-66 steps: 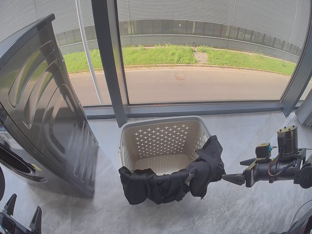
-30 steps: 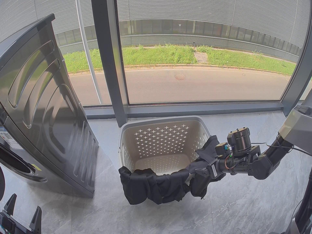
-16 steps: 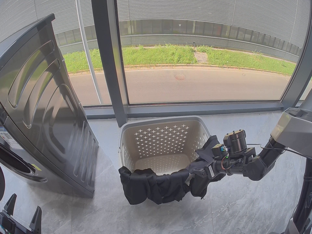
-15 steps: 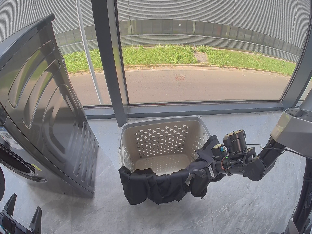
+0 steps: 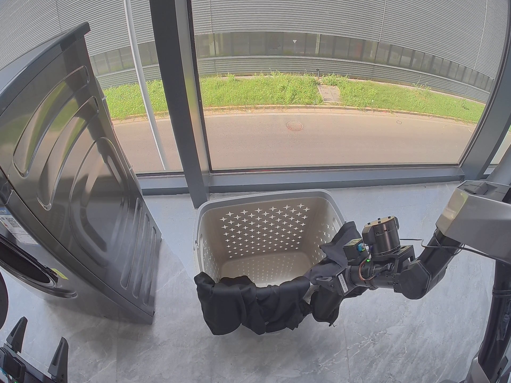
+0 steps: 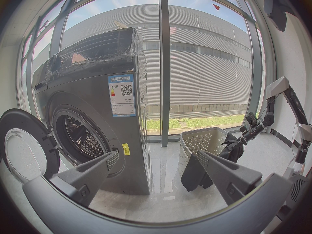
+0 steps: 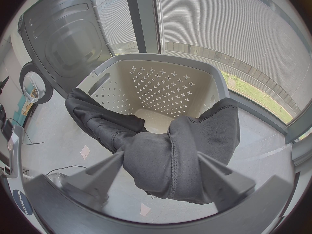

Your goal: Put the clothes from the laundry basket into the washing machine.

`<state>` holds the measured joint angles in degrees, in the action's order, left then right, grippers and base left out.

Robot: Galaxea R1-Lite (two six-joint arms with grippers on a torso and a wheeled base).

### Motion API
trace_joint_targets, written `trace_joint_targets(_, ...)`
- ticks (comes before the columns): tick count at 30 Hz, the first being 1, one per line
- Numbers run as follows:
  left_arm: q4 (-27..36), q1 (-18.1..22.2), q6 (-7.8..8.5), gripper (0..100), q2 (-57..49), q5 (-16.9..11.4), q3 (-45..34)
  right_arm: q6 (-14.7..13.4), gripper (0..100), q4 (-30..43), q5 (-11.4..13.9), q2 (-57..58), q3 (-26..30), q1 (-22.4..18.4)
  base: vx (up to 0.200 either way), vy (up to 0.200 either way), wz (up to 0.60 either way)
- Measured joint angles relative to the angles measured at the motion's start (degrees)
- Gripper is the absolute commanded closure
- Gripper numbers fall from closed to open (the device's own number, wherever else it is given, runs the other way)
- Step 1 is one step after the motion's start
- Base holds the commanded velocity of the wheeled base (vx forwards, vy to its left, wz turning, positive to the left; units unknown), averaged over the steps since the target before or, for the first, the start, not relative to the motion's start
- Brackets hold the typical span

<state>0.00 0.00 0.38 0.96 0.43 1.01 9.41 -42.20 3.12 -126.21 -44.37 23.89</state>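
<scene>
Straddles the black garment [image 5: 250, 304] draped over the laundry basket [image 5: 269, 193] rim with right gripper [image 7: 160, 155] fingers apart, seemingly poised to pinch; holds left gripper [image 6: 156, 152], fingers apart too, facing the open washing machine [image 6: 97, 91].

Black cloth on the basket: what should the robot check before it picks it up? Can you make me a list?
1. Right gripper in place around the black cloth: ok, one finger sits on each side of the fold.
2. Grip closed on the cloth: not ok, the jaws stand wide apart.
3. Cloth free to lift: cannot tell, it hangs over the basket rim and could catch.
4. Washing machine ready: ok, its round door is swung open.
5. Left gripper free to help: ok, open and empty.
</scene>
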Motion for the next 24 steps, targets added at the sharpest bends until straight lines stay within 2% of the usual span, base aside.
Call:
trace_joint_targets(16, 0.0, 0.0, -0.13, 0, 0.0, -0.1, 0.0, 0.0, 100, 0.0, 0.0, 0.5, -0.2, 0.0, 0.000, 0.000, 0.00)
trace_joint_targets(24, 0.0, 0.0, -0.11, 0, 0.0, -0.1, 0.0, -1.7, 100, 0.0, -1.6, 6.4, -0.2, 1.2, 0.000, 0.000, 0.00)
